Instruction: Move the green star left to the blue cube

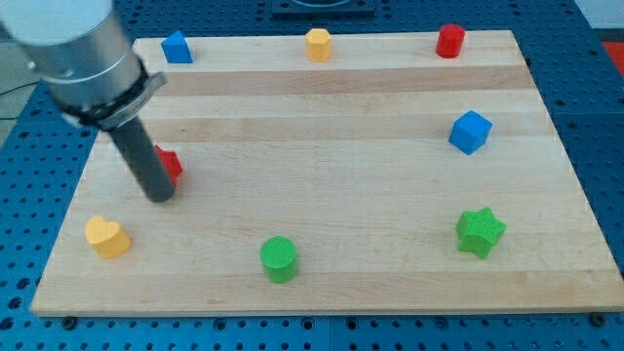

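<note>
The green star (480,232) lies near the board's lower right. The blue cube (470,132) sits above it, toward the view's right edge, apart from the star. My tip (162,196) rests on the board at the far left, right beside a red block (171,164) that the rod partly hides. The tip is far to the left of both the star and the cube.
A yellow heart (106,236) lies at the lower left. A green cylinder (279,258) stands at the bottom middle. Along the top edge sit a small blue block (176,47), an orange-yellow block (318,44) and a red cylinder (449,41). The wooden board (322,146) lies on a blue perforated table.
</note>
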Available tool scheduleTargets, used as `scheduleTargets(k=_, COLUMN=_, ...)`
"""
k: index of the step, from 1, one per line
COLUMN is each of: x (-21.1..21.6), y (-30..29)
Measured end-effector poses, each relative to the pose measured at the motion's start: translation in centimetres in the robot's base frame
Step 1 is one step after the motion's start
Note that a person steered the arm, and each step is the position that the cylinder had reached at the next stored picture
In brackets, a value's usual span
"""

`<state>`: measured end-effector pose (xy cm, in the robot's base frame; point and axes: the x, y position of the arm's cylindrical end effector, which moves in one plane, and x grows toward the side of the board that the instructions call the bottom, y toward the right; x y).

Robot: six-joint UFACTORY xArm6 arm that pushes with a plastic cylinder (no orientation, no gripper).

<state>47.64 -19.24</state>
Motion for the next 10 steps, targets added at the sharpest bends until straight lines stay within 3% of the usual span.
scheduleTargets(k=2, x=-5.1, y=-3.4)
scheduleTargets(k=3, x=-5.3, y=2.4)
scheduleTargets(k=4, x=-5.7, y=4.1)
scheduleTargets(k=6, x=-8.3, y=1.3)
scheduleTargets(k=7, x=-6.2, y=9.4)
scheduleTargets(k=8, x=-2.1, y=22.7)
scheduleTargets(k=9, x=6.8, y=30.6)
scheduleTargets(k=10, x=14.1, y=32.0)
